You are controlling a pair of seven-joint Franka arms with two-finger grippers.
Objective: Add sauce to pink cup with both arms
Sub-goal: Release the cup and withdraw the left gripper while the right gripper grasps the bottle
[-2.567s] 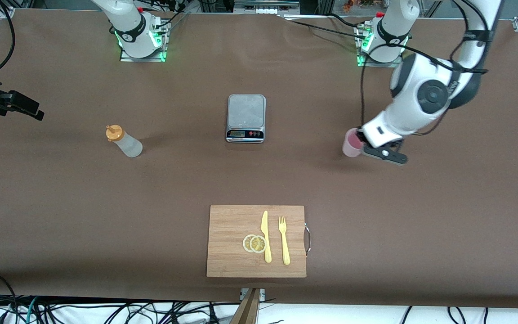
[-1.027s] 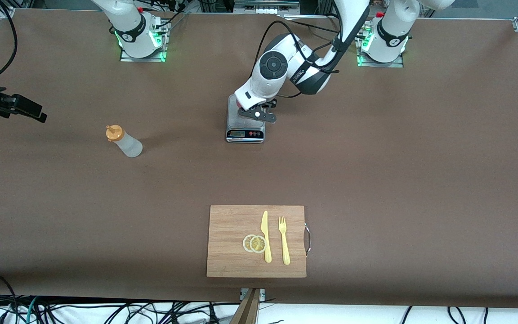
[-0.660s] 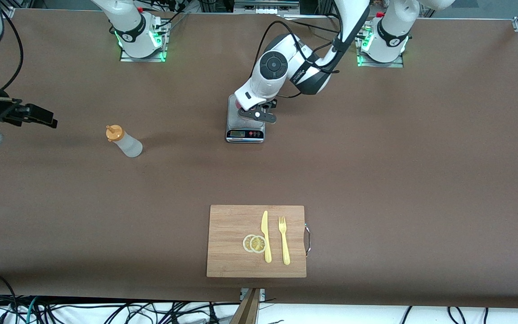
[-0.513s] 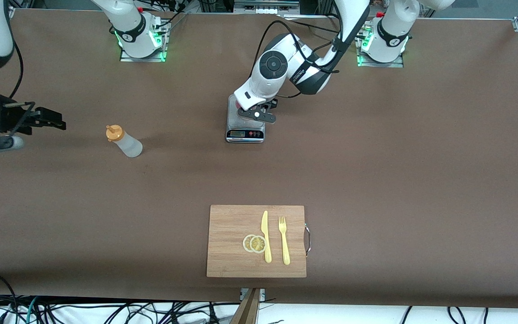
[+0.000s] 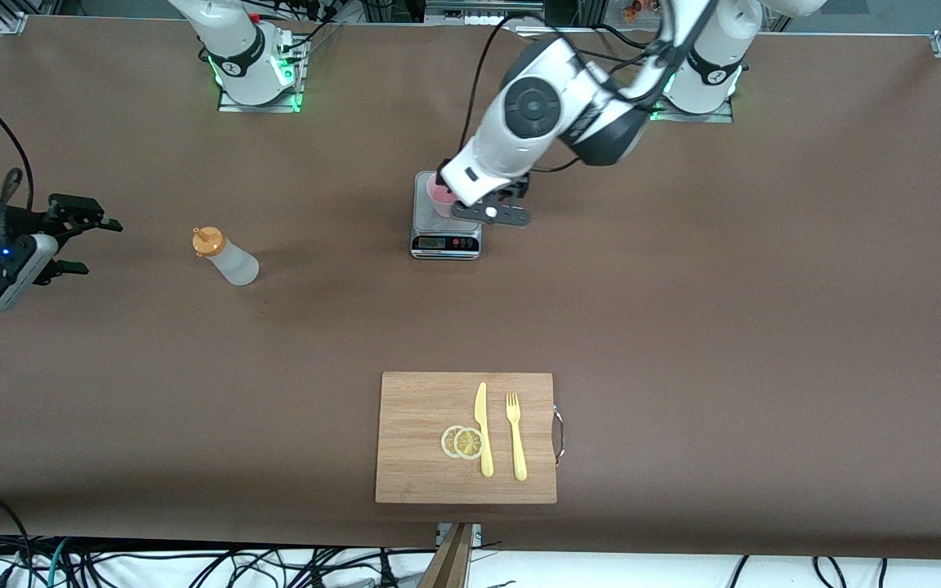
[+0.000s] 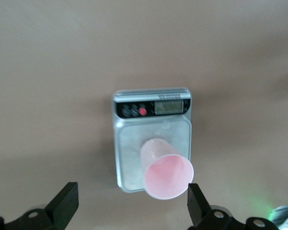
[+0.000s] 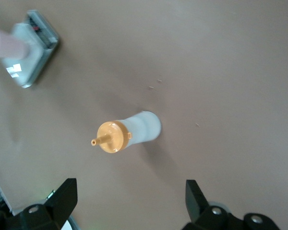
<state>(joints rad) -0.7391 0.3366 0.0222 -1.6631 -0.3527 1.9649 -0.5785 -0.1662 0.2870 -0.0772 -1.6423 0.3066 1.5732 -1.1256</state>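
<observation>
At the left edge of the front view the right gripper (image 5: 78, 233) hangs over the table with its fingers spread wide and nothing between them. A little to its right in that view the sauce (image 5: 225, 257) stands upright on the table, apart from the gripper. In the upper middle the pink cup (image 5: 439, 197) stands on the grey scale (image 5: 447, 237). The left gripper (image 6: 129, 203) is above the scale, its fingers wide open and clear of the cup.
</observation>
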